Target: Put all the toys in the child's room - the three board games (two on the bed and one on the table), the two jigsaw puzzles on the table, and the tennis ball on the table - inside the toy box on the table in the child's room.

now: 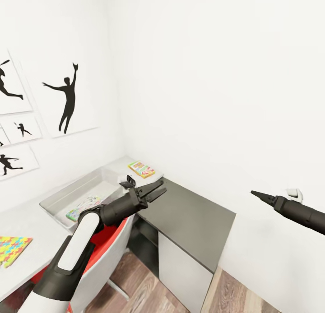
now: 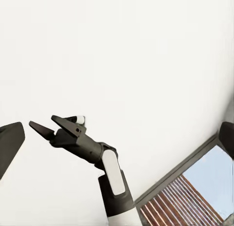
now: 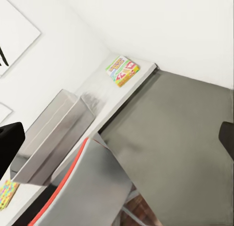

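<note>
My left tool (image 1: 155,191) hangs wide and empty beside the bin (image 1: 58,200); swinging toward the game box (image 1: 141,169) could clip its rim.

Your left wrist camera faces a blank white wall (image 2: 126,50). The right hand (image 2: 48,124) hangs before it, fingers parted, holding nothing. A window (image 2: 195,192) with red slats sits at one corner.

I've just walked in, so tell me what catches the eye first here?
The left gripper, jaws open, hangs over a red and grey chair beside the grey toy box. A board game lies in the table corner, a jigsaw lies nearer, and baseball player silhouettes hang on the wall.
</note>
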`<state>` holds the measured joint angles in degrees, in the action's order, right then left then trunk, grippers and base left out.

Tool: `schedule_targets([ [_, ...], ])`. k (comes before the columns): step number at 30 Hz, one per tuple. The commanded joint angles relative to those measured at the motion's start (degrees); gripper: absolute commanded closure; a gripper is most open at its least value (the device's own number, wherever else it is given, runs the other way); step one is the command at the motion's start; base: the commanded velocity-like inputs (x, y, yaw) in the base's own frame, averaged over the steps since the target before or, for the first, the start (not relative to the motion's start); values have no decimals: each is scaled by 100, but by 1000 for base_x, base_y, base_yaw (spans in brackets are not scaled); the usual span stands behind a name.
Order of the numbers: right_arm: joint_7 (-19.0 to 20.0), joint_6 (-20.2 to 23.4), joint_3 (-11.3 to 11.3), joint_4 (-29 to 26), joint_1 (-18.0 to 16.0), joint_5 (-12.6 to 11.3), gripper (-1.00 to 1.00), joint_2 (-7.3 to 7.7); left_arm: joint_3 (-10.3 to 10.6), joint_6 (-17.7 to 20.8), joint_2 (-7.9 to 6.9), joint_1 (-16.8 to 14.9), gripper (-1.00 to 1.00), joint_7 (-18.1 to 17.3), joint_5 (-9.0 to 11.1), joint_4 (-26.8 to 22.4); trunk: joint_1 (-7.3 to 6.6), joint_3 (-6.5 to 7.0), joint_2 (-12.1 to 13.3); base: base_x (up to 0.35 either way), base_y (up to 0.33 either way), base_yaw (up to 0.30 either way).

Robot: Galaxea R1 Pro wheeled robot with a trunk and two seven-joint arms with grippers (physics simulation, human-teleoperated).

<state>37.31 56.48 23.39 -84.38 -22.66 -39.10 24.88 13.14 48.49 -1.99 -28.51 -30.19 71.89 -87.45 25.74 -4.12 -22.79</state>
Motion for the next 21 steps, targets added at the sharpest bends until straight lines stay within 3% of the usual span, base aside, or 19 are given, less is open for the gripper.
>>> schedule_targets([
  [1, 31, 29, 6, 1, -6, 22, -100, -1, 68, 19, 35, -5, -100, 34, -21, 0, 4, -7, -13, 0, 0, -229],
  [8, 31, 30, 7, 1, 65, 24, -100, -1, 276, 14, 172, -5, -100, 166, -168, 0, 4, 38, -13, 0, 0, -227],
  [14, 31, 30, 7, -4, 159, 25, -100, -1, 308, 13, 229, -5, -100, 205, -215, 0, 4, 76, -13, 0, 0, -224],
  [19, 29, 29, 6, -6, 203, 28, -100, -1, 296, 15, 190, -5, -100, 211, -237, 24, 4, 109, -13, 0, 0, -223],
  [21, 27, 29, 6, -7, 231, 32, -100, -1, 286, 17, 60, -5, -100, 213, -247, 105, 4, 122, -13, 0, 0, -223],
])
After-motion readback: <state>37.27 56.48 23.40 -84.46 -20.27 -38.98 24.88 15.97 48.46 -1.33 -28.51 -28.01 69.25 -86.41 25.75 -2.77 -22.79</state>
